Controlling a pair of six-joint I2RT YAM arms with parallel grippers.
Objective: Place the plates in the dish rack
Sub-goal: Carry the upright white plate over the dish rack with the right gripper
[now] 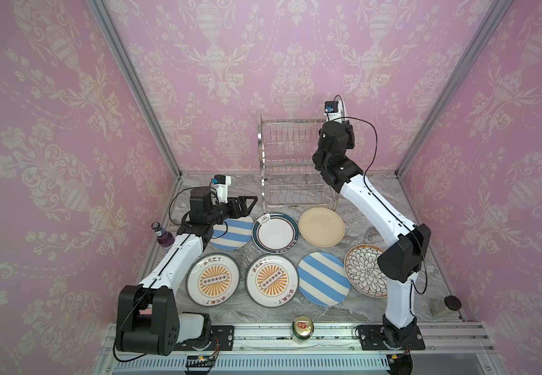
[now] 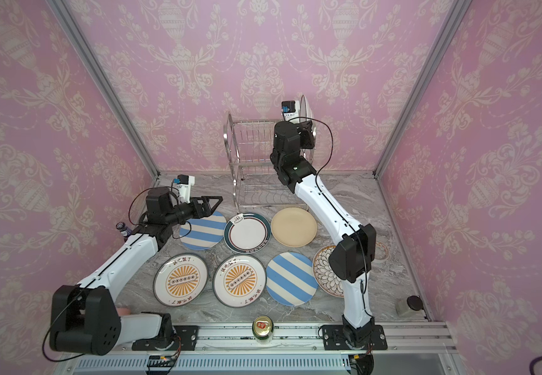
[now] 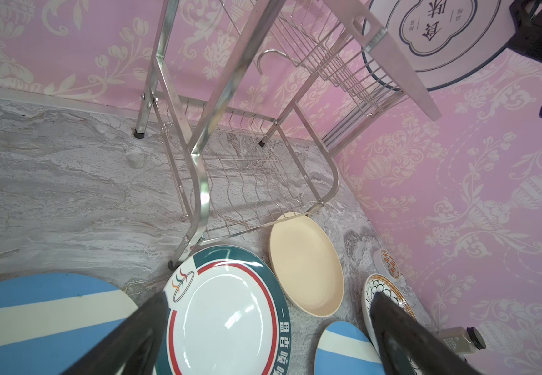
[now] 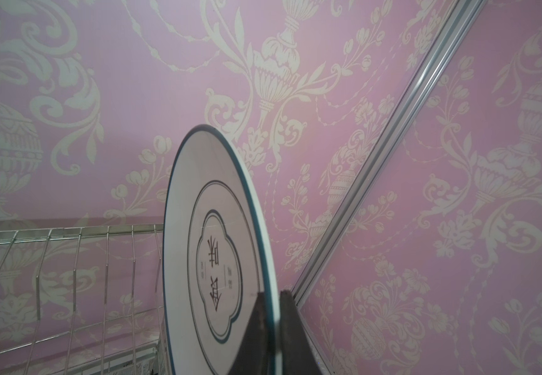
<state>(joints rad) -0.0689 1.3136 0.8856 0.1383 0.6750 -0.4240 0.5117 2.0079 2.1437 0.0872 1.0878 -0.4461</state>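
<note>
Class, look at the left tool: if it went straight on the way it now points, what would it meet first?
Probably the rack, at its near side frame; the open left tool points at it, though depth is unclear.

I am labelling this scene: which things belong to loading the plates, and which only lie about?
Belong to the job: dish rack; black-lined plate in the right gripper; on the table, two blue-striped plates, two sunburst plates, green-rimmed plate, cream plate, black floral plate.
Just lying about: purple bottle, drink can, small black-lidded jar, small patterned dish.
</note>
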